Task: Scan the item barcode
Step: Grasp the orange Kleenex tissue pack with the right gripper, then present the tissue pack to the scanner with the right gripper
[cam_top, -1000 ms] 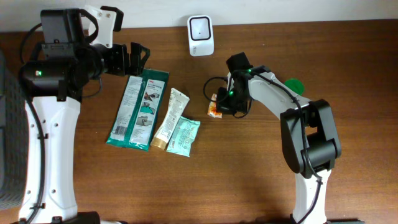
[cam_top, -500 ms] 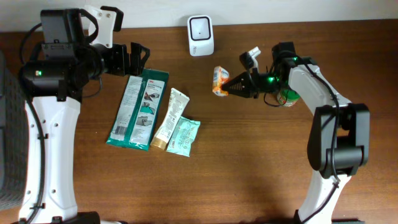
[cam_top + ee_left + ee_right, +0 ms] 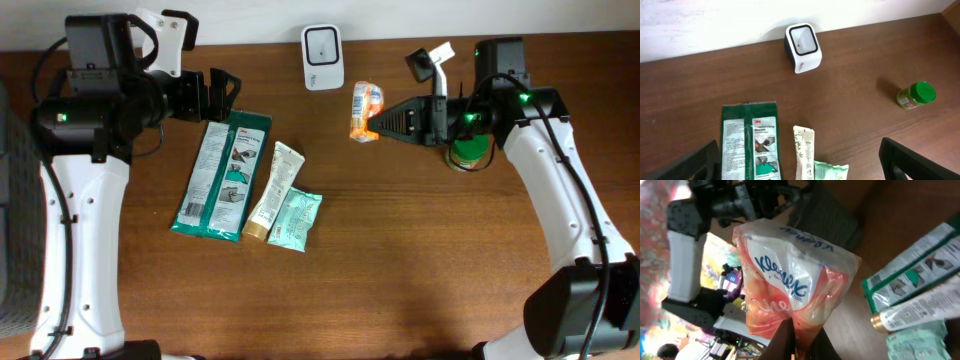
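1. We find the right gripper (image 3: pixel 377 128) clamped on the near end of the tissue pack (image 3: pixel 366 104); the right wrist view shows its jaws pinched together on the wrapper
2. We find the left gripper (image 3: pixel 224 92) with its jaws fully apart and holding nothing, well off to the left-arm side of the scanner (image 3: pixel 323 56)
3. The tissue pack appears to hang clear of the table (image 3: pixel 400 260), just beside the scanner on its right-arm side and not over the scanner's window
4. We judge the pick-up complete; what is left is to bring the pack to the window and turn its barcode toward it
5. The pack's long axis runs roughly parallel to the scanner's long side, free end pointing away from the robot; the logo face looks at the right wrist camera, and we cannot tell where the barcode sits
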{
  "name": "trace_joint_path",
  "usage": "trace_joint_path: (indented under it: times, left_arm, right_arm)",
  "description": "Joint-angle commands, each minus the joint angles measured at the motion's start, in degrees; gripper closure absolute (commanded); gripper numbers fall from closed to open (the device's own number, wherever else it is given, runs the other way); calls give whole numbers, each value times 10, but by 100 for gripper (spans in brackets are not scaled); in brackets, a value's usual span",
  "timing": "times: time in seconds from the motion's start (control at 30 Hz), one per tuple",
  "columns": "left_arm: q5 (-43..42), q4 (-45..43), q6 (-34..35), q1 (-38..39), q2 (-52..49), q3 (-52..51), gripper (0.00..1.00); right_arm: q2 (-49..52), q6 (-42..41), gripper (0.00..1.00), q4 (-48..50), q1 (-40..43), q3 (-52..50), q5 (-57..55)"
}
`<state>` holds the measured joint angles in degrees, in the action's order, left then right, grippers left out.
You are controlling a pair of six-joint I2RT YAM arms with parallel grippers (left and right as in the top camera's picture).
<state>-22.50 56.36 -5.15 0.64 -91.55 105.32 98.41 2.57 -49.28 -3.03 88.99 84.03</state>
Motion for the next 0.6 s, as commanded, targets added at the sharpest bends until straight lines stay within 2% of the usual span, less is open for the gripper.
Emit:
trace_joint_path:
  times: [0.0,0.1,0.13,0.23,0.3,0.37,0.43,0.57]
  left_arm:
    - [-4,-1,-12,0,4,6,1]
    - [-4,-1,-12,0,4,6,1]
    - [-4,-1,-12,0,4,6,1]
    - [-4,-1,-12,0,4,6,1]
    - [-4,-1,-12,0,4,6,1]
    - [-4,-1,-12,0,4,6,1]
    - [-4,-1,-12,0,4,6,1]
    - [-4,-1,-12,0,4,6,1]
  right_arm:
    - [-7,-89,96,-8,-8,5,-294]
    - [-6,-146,96,-14,-61,15,-572]
    - [-3,-147,96,-16,-75,32,-605]
    - [48,-133,96,-88,-126,189,-765]
    - [133,-92,96,-151,-162,356,-866]
    - [225,-37,96,-169,-190,484,-952]
    - [291,34,96,-123,-210,522,-1038]
    - [380,182,96,49,-233,518,-1189]
